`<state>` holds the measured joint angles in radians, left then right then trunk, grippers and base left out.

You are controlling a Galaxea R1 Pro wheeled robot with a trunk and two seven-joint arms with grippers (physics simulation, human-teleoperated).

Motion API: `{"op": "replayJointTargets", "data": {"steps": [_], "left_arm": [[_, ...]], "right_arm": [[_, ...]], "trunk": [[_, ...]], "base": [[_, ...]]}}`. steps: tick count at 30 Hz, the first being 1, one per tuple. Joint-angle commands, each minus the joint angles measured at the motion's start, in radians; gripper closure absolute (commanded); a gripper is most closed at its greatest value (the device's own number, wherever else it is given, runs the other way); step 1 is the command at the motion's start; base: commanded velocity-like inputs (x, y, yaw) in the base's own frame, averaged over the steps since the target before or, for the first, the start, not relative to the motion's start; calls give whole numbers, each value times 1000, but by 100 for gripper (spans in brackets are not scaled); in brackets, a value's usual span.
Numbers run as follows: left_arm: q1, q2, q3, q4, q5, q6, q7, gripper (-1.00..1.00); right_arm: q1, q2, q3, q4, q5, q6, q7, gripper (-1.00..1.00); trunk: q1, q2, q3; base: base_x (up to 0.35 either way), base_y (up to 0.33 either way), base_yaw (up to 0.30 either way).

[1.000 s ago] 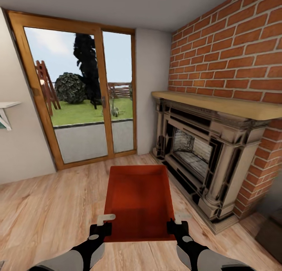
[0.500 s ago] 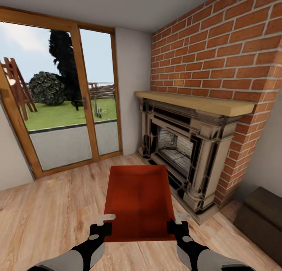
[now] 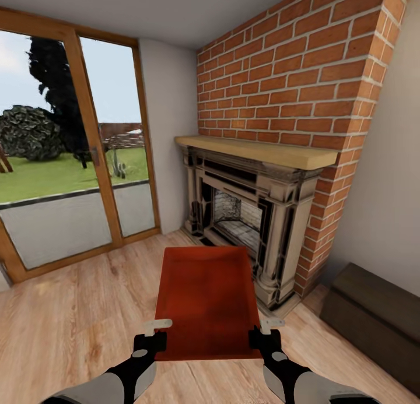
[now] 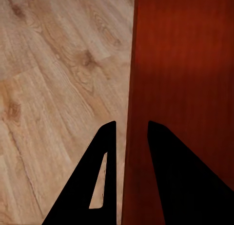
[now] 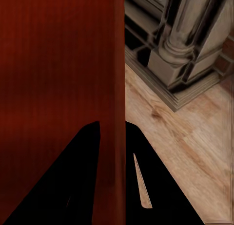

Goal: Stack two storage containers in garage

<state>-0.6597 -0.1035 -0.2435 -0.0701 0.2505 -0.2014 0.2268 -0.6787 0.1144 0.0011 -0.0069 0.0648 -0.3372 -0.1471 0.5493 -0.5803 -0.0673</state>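
I hold one orange-red storage container [image 3: 207, 299] in front of me, above the light wood floor of the living room. My left gripper [image 3: 155, 329] is shut on its left wall and my right gripper [image 3: 262, 328] is shut on its right wall. Through the left wrist camera, the container's wall [image 4: 130, 113] runs between the two black fingers [image 4: 105, 152]. From the right wrist, the same thin wall [image 5: 119, 79] sits pinched between that gripper's fingers [image 5: 92, 152]. The bin looks empty.
A brick fireplace [image 3: 251, 206] with a wooden mantel stands ahead to the right, close to the container's far corner. Wood-framed glass doors [image 3: 76, 159] fill the left wall. A dark low cabinet [image 3: 373, 316] sits at the right. Plank floor [image 3: 76, 311] lies open to the left.
The whole view has swung to the right: the glass doors slid left, the fireplace came toward the centre, more of the dark cabinet appeared. Both grippers and the container keep their places relative to me.
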Motion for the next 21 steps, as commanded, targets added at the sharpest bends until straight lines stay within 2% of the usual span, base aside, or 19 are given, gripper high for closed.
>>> {"op": "replayJointTargets", "data": {"steps": [1, 21], "left_arm": [[-1, 0, -8, -1, 4, -7, 13, 100], [-1, 0, -8, 0, 4, -7, 13, 100]], "right_arm": [[-1, 8, 5, 4, -9, -3, -3, 100], [-1, 8, 5, 4, -10, -3, -3, 100]], "trunk": [[0, -2, -2], [0, -2, -2]], "base": [[0, 0, -279], [0, 0, -279]]}}
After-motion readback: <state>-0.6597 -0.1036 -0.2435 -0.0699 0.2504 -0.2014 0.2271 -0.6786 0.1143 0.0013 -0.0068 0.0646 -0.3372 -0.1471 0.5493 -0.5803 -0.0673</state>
